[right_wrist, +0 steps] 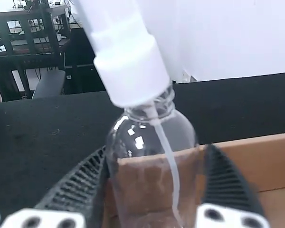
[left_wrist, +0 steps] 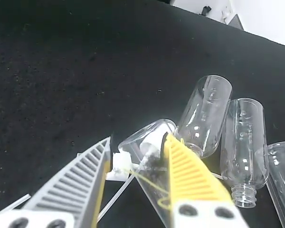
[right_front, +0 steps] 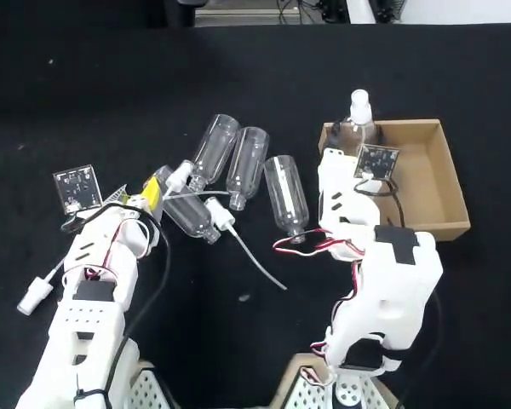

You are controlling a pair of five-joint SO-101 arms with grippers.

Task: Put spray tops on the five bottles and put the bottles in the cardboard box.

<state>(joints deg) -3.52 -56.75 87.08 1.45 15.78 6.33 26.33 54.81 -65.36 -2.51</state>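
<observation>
The open brown cardboard box sits on the black table cloth. At its far left corner the right gripper has a black finger on each side of an upright clear plastic bottle with a white spray top. The fingers are opening around it, though I cannot tell whether its base rests on the box floor.

Left of the box, three uncapped clear bottles lie side by side. The nearest one is close to the box's left wall. Another carries faint raised marks, too small to read.

Farther left of the box, the left gripper, with one grey finger and one yellow, is spread moderately wide. It straddles a fourth clear bottle lying on its side and a loose white spray top, and the yellow finger is against the bottle. A second loose spray top with a long dip tube lies just beside this bottle on the box side. A third loose spray top lies well apart, farthest from the box.
</observation>
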